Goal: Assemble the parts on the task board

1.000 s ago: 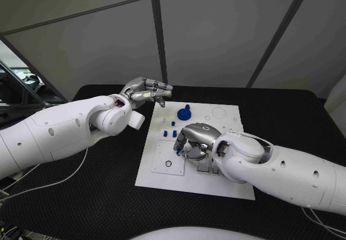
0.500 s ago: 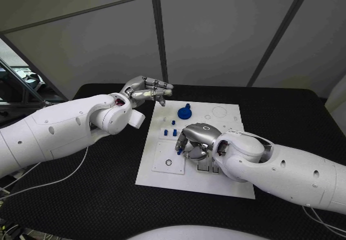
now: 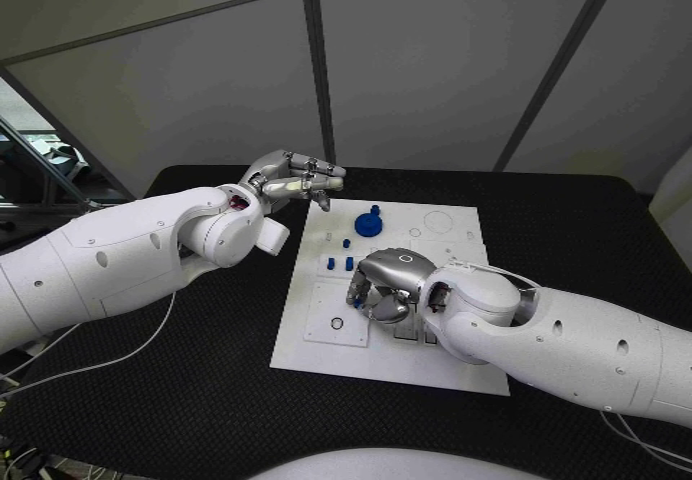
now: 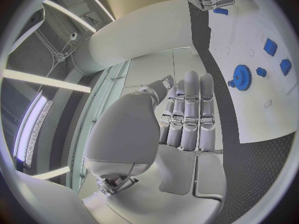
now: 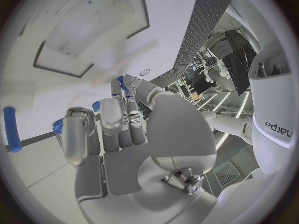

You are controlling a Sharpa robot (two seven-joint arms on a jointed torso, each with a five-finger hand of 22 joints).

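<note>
The white task board lies mid-table. A blue gear stands at its far end, with small blue pegs nearer. My right hand is bent down onto the board's middle. In the right wrist view its thumb and a finger seem to pinch a small blue part, and another blue peg lies on the board. My left hand hovers off the board's far left corner, fingers extended and holding nothing. The left wrist view shows the left hand, the gear and the board.
A thin square plate at the board's near left holds a black ring. Black-edged rectangular outlines lie just on the near side of my right hand. Black table surrounds the board, with wide room to the left and the front.
My right hand has edged slightly left over the board's middle, covering more of the blue part beneath its fingers. The left hand has barely moved.
</note>
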